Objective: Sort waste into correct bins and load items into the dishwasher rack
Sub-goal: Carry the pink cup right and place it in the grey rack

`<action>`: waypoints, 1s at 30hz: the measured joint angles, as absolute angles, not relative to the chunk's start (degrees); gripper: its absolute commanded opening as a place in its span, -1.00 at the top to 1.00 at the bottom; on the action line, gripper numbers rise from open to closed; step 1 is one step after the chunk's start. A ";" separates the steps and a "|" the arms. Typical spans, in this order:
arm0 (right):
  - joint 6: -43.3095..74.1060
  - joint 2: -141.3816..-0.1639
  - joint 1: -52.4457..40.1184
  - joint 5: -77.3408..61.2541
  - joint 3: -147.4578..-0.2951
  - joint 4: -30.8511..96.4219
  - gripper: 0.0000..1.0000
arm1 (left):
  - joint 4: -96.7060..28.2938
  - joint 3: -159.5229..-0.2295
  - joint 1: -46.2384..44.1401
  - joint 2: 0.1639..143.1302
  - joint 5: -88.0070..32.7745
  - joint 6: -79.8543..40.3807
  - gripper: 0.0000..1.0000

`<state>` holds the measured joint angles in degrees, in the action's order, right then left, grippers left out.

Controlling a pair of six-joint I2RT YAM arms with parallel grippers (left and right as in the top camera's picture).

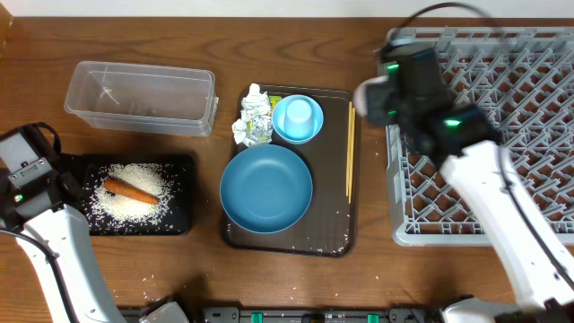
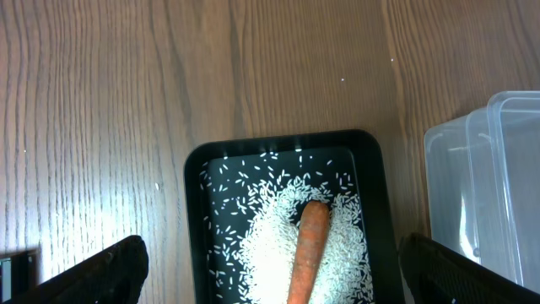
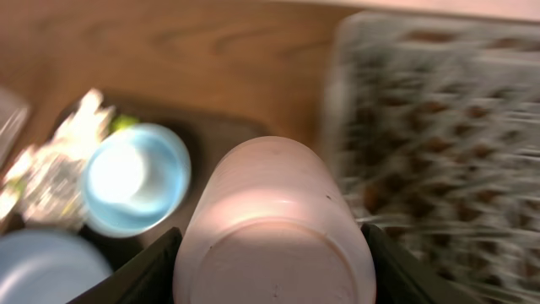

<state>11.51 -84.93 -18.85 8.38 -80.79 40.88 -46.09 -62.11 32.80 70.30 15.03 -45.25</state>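
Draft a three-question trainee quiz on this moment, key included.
1. Multiple choice: what lies on the rice in the black tray? A) a carrot B) a spoon C) a lemon
2. True or false: the light blue bowl sits in the dishwasher rack.
3. Fill in: the right gripper is closed on a pink ___.
Key: 1 A; 2 false, it is on the brown serving tray; 3 cup.
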 measured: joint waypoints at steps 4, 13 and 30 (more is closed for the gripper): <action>11.25 -82.48 -9.76 10.76 -80.79 40.34 0.03 | -46.09 -62.11 32.80 70.30 15.03 -45.23 -0.94; 11.00 -83.64 12.73 15.51 -80.79 37.17 -0.05 | -46.09 -62.11 32.80 70.30 15.03 -45.25 -0.94; 11.22 -90.80 35.29 10.96 -80.79 37.06 -0.60 | -46.09 -62.11 32.80 70.30 15.03 -45.23 -0.94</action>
<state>11.22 -90.80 35.29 10.96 -80.79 37.06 -46.09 -62.11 32.80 70.30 15.03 -45.23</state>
